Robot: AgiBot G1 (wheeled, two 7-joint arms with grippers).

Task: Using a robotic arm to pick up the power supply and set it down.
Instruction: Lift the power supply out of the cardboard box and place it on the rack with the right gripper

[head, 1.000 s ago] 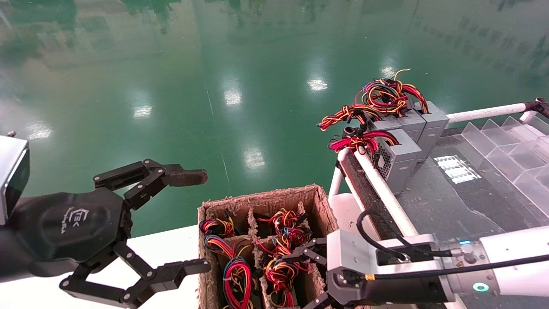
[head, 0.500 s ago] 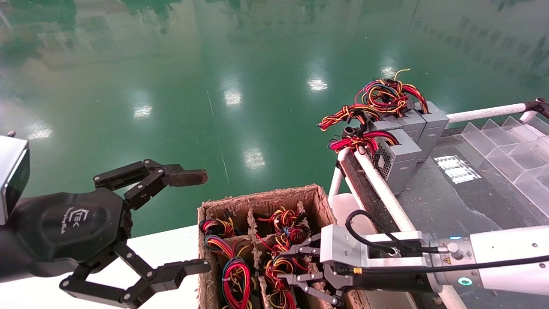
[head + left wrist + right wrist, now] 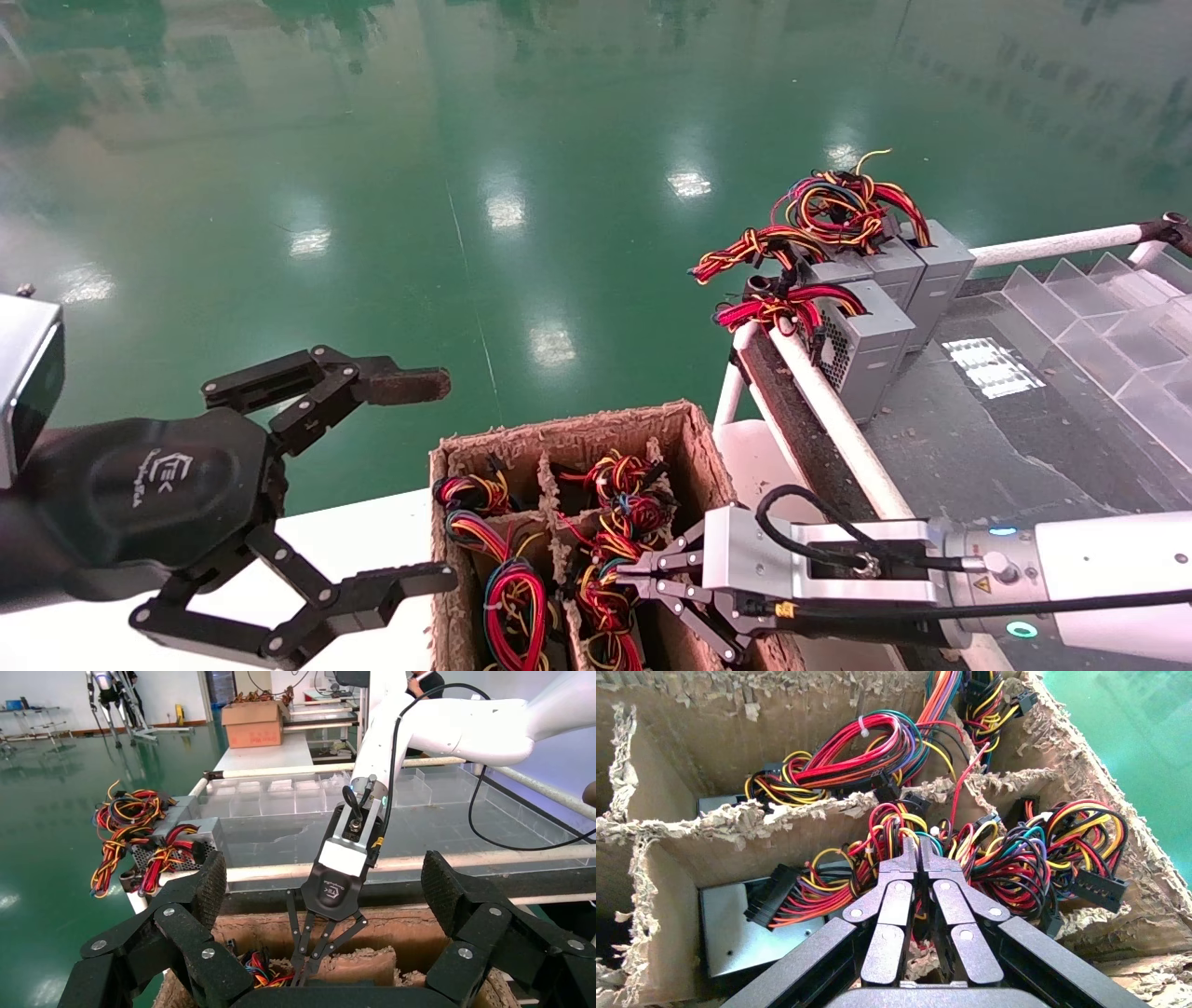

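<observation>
The right robotic arm's gripper [image 3: 619,580] reaches into a cell of the torn cardboard box [image 3: 568,427]. Its black fingers are shut, tips pressed together among the red, yellow and black wires [image 3: 877,836] of a power supply [image 3: 736,932]. That supply's silver case lies low in the cell beside the fingers. I see no wire between the tips [image 3: 918,846]. The left wrist view shows the same gripper [image 3: 303,969] pointing down into the box. My left gripper [image 3: 424,485] hangs open to the left of the box, one pad brownish.
Several more wire bundles [image 3: 507,596] fill the neighbouring cells behind ragged dividers. Three power supplies [image 3: 866,345] with wire bundles stand on the dark belt to the right, behind a white rail [image 3: 829,410]. Clear plastic dividers [image 3: 1117,308] lie beyond. Green floor lies ahead.
The right gripper moved left and forward over the box, and its spread fingers closed to a point in the wires. The left arm has not moved.
</observation>
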